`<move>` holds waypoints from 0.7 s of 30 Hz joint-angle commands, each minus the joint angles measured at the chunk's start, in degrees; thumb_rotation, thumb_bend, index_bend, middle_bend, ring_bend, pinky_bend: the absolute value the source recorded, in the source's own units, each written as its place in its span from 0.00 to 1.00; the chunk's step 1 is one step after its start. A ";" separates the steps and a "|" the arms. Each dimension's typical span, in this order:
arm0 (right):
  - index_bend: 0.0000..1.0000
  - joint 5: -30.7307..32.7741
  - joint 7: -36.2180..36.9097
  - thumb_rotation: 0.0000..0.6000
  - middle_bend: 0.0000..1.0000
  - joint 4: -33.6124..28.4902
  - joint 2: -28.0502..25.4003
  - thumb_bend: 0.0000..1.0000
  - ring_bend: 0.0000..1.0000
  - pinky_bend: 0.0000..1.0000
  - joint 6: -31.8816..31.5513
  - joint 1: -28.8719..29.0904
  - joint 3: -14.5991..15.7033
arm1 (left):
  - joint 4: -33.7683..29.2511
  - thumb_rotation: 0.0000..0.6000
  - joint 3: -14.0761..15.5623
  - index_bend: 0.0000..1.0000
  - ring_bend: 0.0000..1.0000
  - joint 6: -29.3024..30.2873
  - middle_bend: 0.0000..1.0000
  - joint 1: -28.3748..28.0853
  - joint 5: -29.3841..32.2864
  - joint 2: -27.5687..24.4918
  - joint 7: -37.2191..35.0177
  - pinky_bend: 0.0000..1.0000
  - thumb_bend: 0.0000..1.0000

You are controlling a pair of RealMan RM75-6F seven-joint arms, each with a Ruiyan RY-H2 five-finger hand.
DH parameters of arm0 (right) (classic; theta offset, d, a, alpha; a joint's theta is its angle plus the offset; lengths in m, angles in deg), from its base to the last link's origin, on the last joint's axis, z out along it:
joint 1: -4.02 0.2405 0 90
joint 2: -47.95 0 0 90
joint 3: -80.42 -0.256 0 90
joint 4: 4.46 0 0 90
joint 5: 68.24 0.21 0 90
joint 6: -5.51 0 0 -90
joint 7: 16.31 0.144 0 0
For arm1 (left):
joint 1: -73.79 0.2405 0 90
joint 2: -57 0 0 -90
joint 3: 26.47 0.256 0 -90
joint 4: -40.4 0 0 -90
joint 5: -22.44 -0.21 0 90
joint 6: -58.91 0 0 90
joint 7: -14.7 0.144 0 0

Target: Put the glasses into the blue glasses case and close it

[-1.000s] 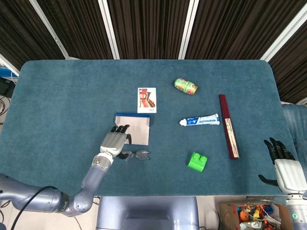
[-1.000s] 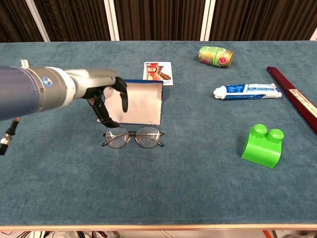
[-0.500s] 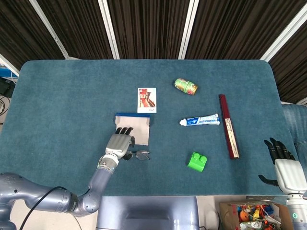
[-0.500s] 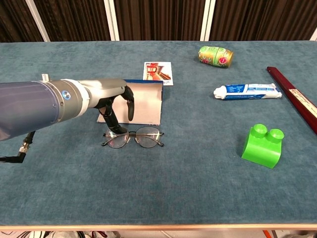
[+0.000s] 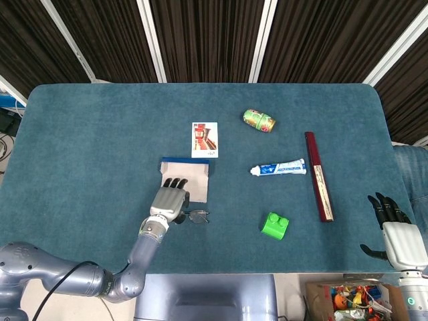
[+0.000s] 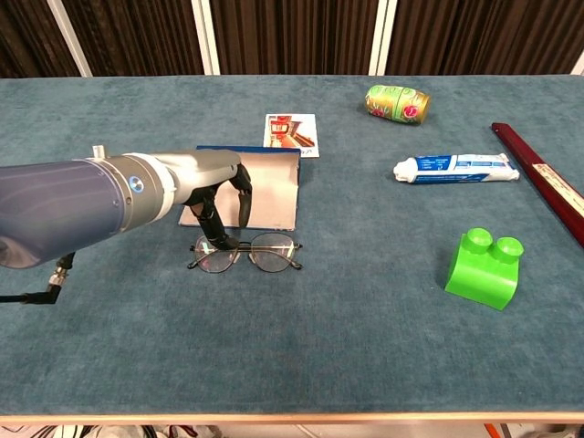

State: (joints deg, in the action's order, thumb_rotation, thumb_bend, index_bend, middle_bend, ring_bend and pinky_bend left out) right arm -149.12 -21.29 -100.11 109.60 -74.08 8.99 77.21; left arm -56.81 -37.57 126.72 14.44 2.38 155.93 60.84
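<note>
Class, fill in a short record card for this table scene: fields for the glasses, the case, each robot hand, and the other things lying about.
glasses: flat on the table, folded, just in front of the case
blue glasses case: open, empty
left hand: fingers curved down over the glasses' left lens, fingertips at the frame, nothing lifted
right hand: at the table's right edge, fingers spread, holding nothing
others: picture card, green can, toothpaste tube, green block, dark red stick

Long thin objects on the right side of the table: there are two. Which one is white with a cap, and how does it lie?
The toothpaste tube, white with blue print, lying crosswise, cap leftward. The dark red stick beside it runs lengthwise.
</note>
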 commanded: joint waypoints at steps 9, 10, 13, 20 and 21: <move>0.00 0.06 0.09 1.00 0.00 -0.02 -0.10 0.06 0.00 0.23 0.16 0.06 0.02 | 2.21 1.00 -0.17 0.54 0.00 -0.40 0.10 -0.20 0.15 1.96 0.78 0.00 0.28; 0.00 0.06 0.08 1.00 0.00 -0.01 -0.09 0.06 0.00 0.23 0.16 0.06 0.02 | 2.37 1.00 -0.18 0.55 0.00 -0.44 0.10 -0.23 0.12 2.09 0.89 0.00 0.28; 0.00 0.10 0.07 1.00 0.00 -0.03 -0.10 0.06 0.00 0.23 0.20 0.08 0.01 | 2.81 1.00 -0.11 0.55 0.00 -0.44 0.10 -0.31 0.01 2.46 1.22 0.00 0.28; 0.00 0.18 0.01 1.00 0.00 -0.06 -0.16 0.06 0.00 0.23 0.32 0.13 0.01 | 4.18 1.00 -0.06 0.55 0.00 -0.35 0.10 -0.51 0.10 3.61 2.24 0.00 0.31; 0.00 0.19 0.01 1.00 0.00 -0.06 -0.17 0.06 0.00 0.23 0.33 0.14 0.00 | 4.31 1.00 -0.09 0.55 0.00 -0.34 0.10 -0.55 0.09 3.72 2.40 0.00 0.32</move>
State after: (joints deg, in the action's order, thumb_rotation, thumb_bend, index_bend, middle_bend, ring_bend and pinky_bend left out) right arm -148.93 -21.28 -100.16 109.43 -73.75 9.13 77.20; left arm -52.55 -37.64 126.38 13.92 2.46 159.59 63.19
